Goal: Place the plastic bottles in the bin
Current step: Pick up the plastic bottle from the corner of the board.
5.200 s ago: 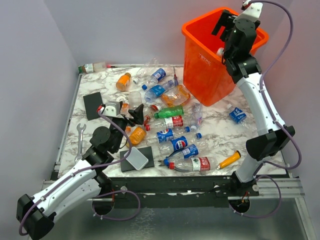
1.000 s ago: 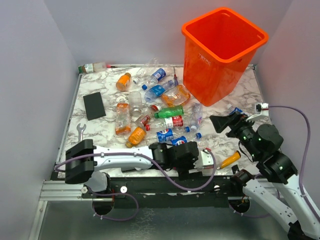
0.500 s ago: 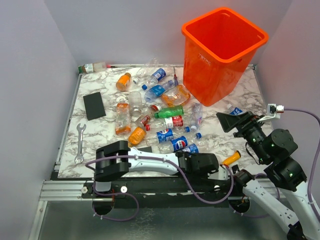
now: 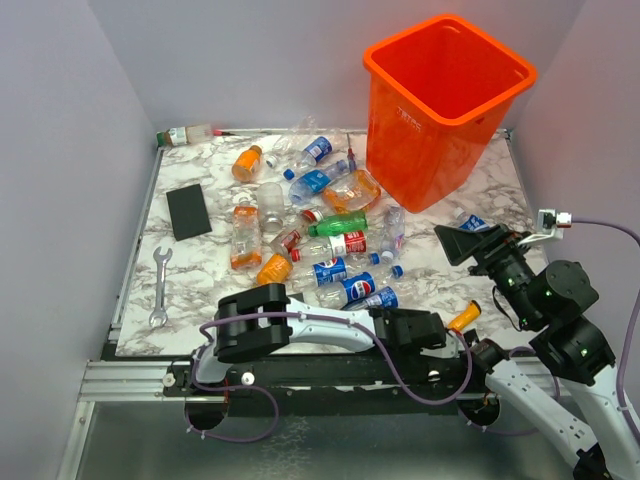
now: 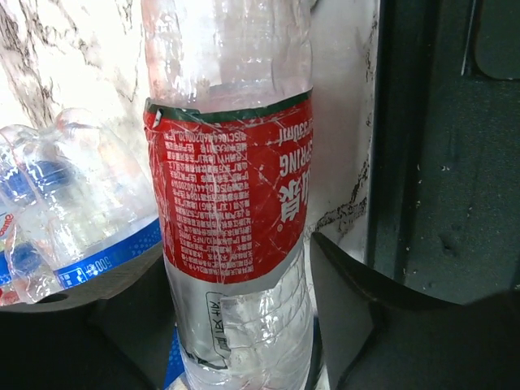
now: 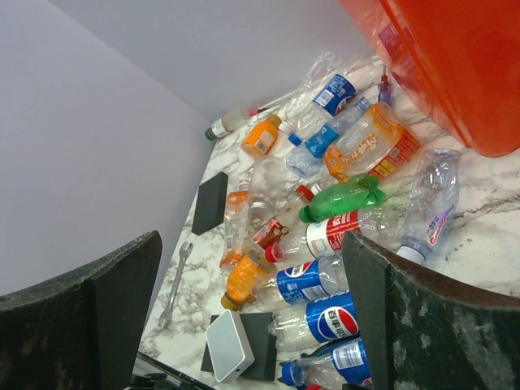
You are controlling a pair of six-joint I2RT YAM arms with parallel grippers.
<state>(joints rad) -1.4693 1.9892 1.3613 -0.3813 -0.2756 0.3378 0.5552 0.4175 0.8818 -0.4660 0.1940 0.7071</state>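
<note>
Plastic bottles lie scattered over the marble table, among them a green one, Pepsi-labelled ones and an orange one. The tall orange bin stands at the back right and shows in the right wrist view as the bin. My left gripper is low at the table's front edge. Its jaws are closing around a clear, red-labelled bottle that lies on the table. My right gripper hangs open above the table's right side, and in its wrist view the right gripper holds nothing.
An orange-handled screwdriver lies just right of the left gripper. A wrench and a black pad sit on the left. A white box rests on another black pad near the front. One crushed bottle lies beside the bin.
My left gripper slid right along the front edge and closed in around the red-labelled bottle. The right arm shifted away from the bin and down, then held still, staying open.
</note>
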